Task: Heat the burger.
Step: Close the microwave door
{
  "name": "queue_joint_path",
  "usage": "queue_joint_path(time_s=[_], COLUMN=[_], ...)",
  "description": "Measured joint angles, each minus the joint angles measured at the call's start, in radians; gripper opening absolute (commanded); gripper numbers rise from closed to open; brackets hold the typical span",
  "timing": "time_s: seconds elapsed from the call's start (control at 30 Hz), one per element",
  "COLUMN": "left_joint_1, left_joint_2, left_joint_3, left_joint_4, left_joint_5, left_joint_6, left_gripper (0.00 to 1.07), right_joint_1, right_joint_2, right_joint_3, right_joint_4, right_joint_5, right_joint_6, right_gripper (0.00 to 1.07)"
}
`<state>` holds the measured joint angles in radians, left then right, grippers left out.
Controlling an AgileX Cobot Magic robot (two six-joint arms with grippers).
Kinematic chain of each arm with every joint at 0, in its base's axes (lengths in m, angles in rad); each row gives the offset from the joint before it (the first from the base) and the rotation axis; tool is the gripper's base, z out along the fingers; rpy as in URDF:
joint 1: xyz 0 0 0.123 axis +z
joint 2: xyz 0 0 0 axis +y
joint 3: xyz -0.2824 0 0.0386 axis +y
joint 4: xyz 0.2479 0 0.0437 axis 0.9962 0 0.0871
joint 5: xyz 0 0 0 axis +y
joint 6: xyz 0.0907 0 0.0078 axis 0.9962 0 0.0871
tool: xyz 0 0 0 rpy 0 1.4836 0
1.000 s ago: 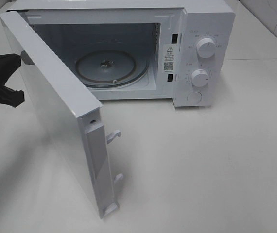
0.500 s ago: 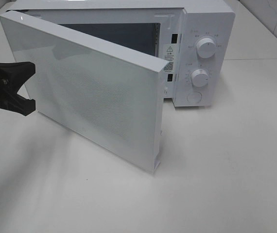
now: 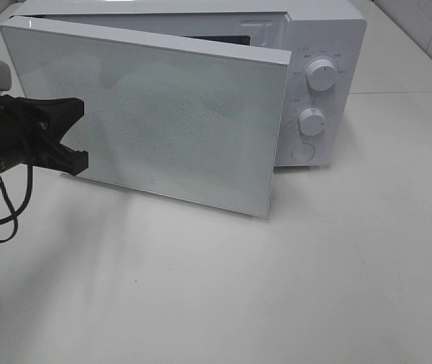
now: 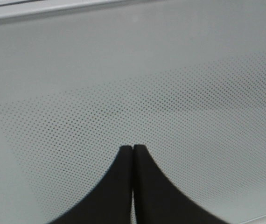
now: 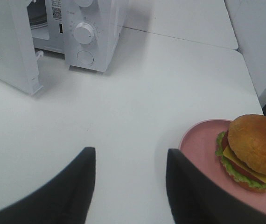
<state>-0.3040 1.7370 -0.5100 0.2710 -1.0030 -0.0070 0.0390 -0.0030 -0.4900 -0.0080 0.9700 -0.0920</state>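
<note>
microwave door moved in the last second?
Yes. The door has swung from wide open to nearly shut, its free edge now close to the control panel, with the shut left gripper against it.

You see a white boxy microwave (image 3: 307,45) whose pale door (image 3: 163,114) carries a fine dotted mesh. Black gripper fingers (image 4: 137,186). A golden-brown bun burger (image 5: 254,149), green lettuce, yellow cheese, sits on a round pink plate (image 5: 200,144); white bench (image 3: 277,288).

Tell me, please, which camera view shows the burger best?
The right wrist view: the burger sits whole on the pink plate, bun, cheese and lettuce all visible. The exterior high view misses it entirely, showing only the microwave and its door. The left wrist view shows just the door's dotted glass.
</note>
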Motion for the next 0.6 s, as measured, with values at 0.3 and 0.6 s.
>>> queue_joint_path(time_s=[0.3,0.6], left_joint_1=[-0.071,-0.101], left_joint_2=[0.059,0.111], left_joint_3=[-0.058,-0.168], left_joint_4=[-0.177,-0.24], left_joint_5=[0.006,0.007], left_joint_6=[0.102,0.105], left_gripper=[0.0,0.0], right_joint_1=[0.0,0.0], right_joint_2=[0.0,0.0], right_joint_3=[0.0,0.0], right_joint_4=[0.0,0.0], right_joint_5=[0.0,0.0], right_joint_6=[0.0,0.0], right_gripper=[0.49,0.49])
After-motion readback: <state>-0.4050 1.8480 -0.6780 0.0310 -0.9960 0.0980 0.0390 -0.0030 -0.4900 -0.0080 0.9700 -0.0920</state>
